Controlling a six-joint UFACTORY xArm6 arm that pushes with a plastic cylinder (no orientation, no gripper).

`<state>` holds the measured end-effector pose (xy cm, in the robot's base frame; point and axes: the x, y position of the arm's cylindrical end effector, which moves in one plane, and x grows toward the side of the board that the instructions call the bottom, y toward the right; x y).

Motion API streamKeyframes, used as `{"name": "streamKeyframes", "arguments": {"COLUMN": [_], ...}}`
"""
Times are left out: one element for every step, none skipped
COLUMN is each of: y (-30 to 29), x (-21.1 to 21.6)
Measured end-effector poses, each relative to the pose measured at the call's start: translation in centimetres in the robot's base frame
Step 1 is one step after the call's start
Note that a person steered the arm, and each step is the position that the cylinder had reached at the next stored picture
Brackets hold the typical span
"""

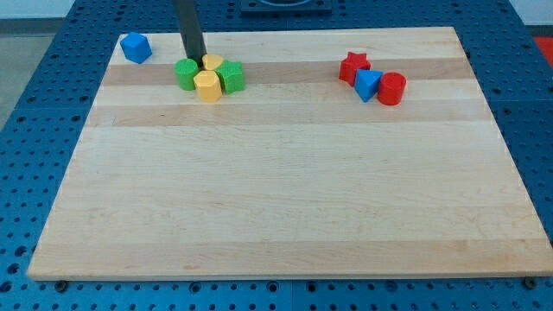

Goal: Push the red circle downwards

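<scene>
My tip [197, 57] sits at view's top left, tucked among green/yellow cluster [210, 76], well apart from target. No fingers on rod, nothing clamped. Red circle [391, 88] at top right, touching blue triangle [367, 84]. Need approach from above it, 1 downward push.

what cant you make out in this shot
- Rod's upper part: cut off by the view's top edge.
- My tip: whether it touches the green block or rear yellow block.
- Rear yellow block's lower side: hidden behind the front yellow block.
</scene>
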<state>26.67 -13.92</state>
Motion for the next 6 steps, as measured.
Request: {"name": "streamKeyframes", "arguments": {"y": [2.5,4.5,6.3,8.4,17.0,25.6], "x": [0.0,0.0,-1.7,-3.4,-3.4,-2.7]}}
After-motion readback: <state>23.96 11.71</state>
